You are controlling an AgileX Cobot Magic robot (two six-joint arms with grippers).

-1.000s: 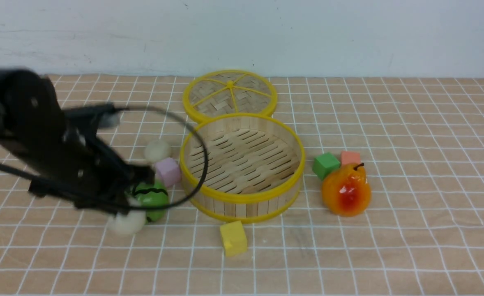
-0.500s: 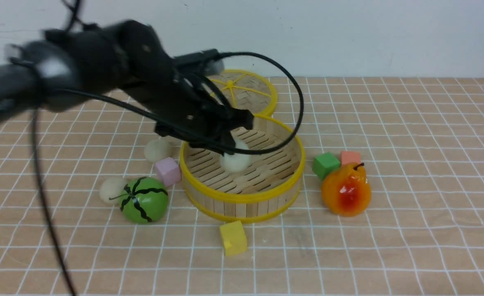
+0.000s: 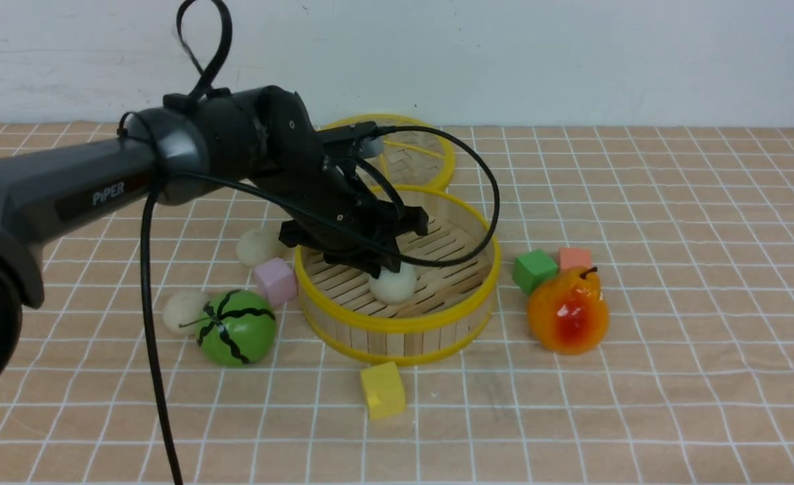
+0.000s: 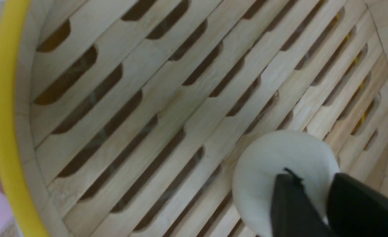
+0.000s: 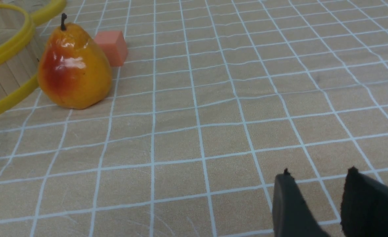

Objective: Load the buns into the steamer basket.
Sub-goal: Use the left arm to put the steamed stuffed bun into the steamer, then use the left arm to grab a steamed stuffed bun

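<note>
One bun (image 3: 393,284) is seen inside the steamer basket (image 3: 397,325), resting on the slatted floor toward the near side of the basket. Above it the left gripper (image 4: 312,184) is angled down, and its dark fingers are parted by a narrow gap through which the white surface of the bun is seen (in the left wrist view the bun spreads past both sides of that gap, so it is not clasped around its width). Whether the bun is touched by the fingertips cannot be told.

The other two buns are found outside the basket, on the robot's left: a second bun (image 3: 257,247) is placed near the purple cube (image 3: 276,281), and a third bun (image 3: 185,312) is set just beside the green watermelon ball (image 3: 255,337), by its stem. The purple cube is seen close against the basket's wall.

Behind the basket, the woven lid (image 3: 414,162) is partly hidden by the left arm (image 3: 235,135), from which a black cable (image 3: 147,289) is hung. In front of the basket a yellow cube (image 3: 383,390) is seen. On the robot's right, a green cube (image 3: 534,271), a salmon cube (image 3: 575,259) and a red-orange pear (image 3: 569,311) are grouped on the checked tabletop (image 3: 673,404).

In the right wrist view, the right gripper (image 5: 319,174) is held with its fingers apart, and only the tabletop is seen between them
</note>
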